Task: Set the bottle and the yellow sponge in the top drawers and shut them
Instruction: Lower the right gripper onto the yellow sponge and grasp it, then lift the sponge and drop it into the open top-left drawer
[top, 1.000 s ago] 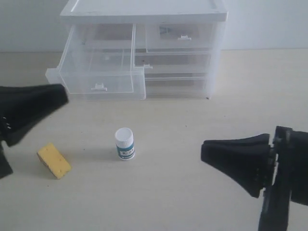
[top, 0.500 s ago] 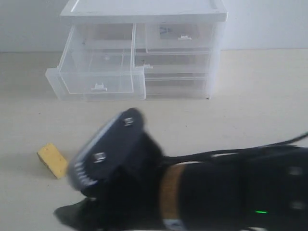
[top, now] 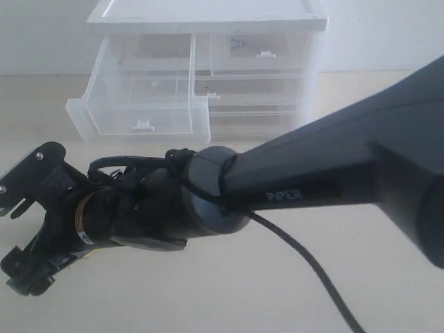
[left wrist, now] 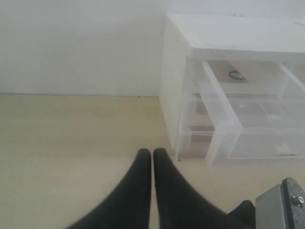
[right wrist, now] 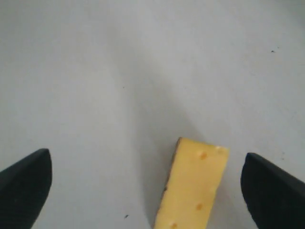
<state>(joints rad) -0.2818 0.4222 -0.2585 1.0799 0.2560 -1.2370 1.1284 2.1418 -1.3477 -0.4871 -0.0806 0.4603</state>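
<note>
Having swung across, the right hand (right wrist: 150,187) now gapes wide over the yellow sponge (right wrist: 193,188).

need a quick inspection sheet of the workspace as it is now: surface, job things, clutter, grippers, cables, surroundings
surface: pale table, a few tiny dark specks
job's things: sponge lies on the table, untouched; bottle not seen in any view; left top drawer pulled out, looks empty; right top drawer shut
clutter: nothing seen
grippers: right gripper open, jaws either side of the sponge; left gripper shut, holding nothing
cables: black cable trails from the right arm over the table
surroundings: white wall behind the chest
</note>
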